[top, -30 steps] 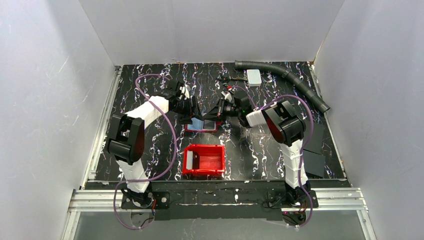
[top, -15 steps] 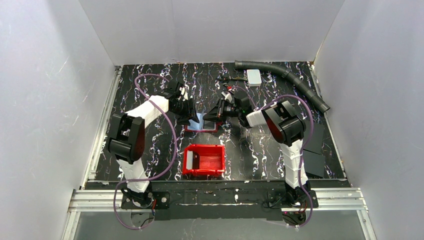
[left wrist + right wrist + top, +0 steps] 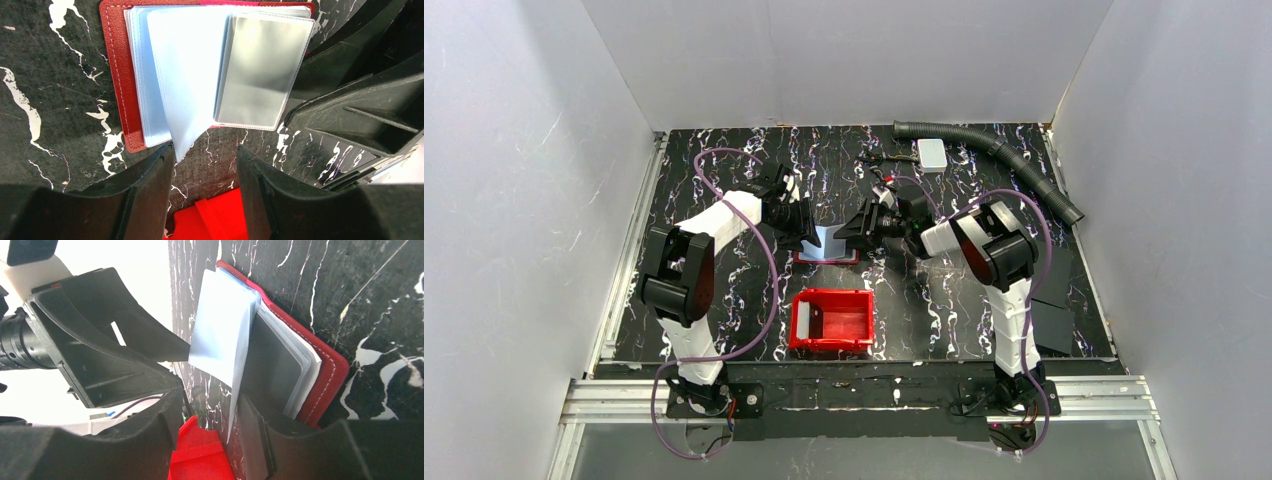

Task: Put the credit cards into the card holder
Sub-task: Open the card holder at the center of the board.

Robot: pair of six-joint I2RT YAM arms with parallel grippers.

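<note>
card holder (image 3: 117, 75) spread open on the marbled counter (image 3: 45, 100), just beyond the red bin (image 3: 831, 345). clear sleeve (image 3: 185, 75) raised between the parted jaws of left gripper (image 3: 206, 165) and right gripper (image 3: 210, 410), neither clamped on it. grey credit card (image 3: 260, 70) apparently seated in the neighbouring pocket. best to pinch the raised sleeve lightly near its free edge, hold it off the stack and keep the cover flat while feeding the next card in square.

One card holder (image 3: 827, 256), one red bin (image 3: 832, 293), one white block (image 3: 932, 153), one corrugated hose (image 3: 994, 143)
</note>
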